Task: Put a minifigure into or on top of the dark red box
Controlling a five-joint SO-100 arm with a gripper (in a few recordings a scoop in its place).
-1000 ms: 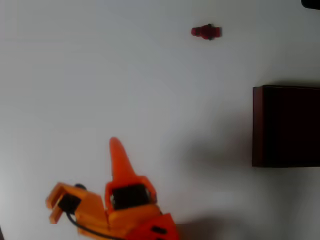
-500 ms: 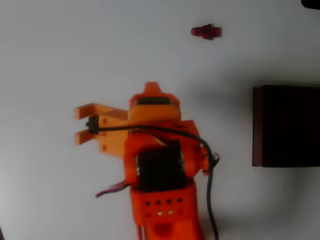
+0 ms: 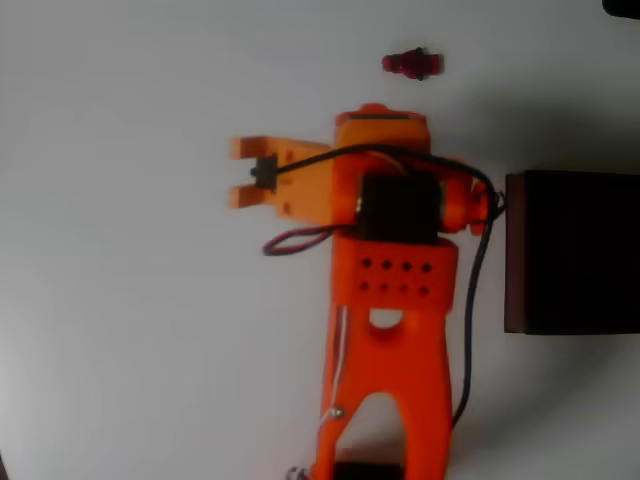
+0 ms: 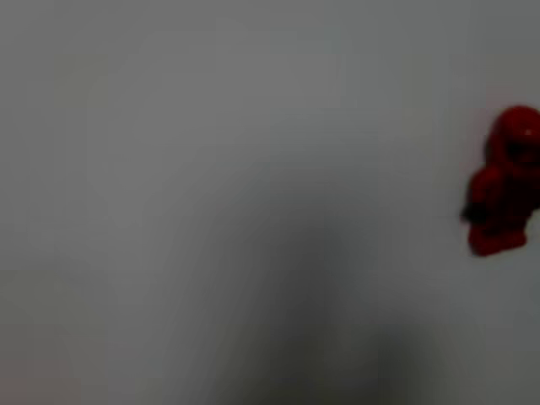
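The minifigure (image 3: pixel 412 64), tiny and red with a dark part, lies on the white table near the top of the overhead view. In the wrist view the minifigure (image 4: pixel 504 181) is a blurred shape at the right edge. The dark red box (image 3: pixel 572 252) stands at the right edge of the overhead view, its inside nearly black. My orange gripper (image 3: pixel 378 114) hangs just below the minifigure and left of the box, apart from both. The arm's own body covers its fingers, so whether they stand open or shut does not show.
The orange arm (image 3: pixel 385 330) reaches up from the bottom edge, with black cables looping close to the box's left wall. An orange bracket (image 3: pixel 262 172) sticks out to the left. White tabletop (image 3: pixel 130 250) spreads to the left.
The arm has swept up and to the right from the lower left, and its head is now just below the minifigure. The minifigure and the box have not moved.
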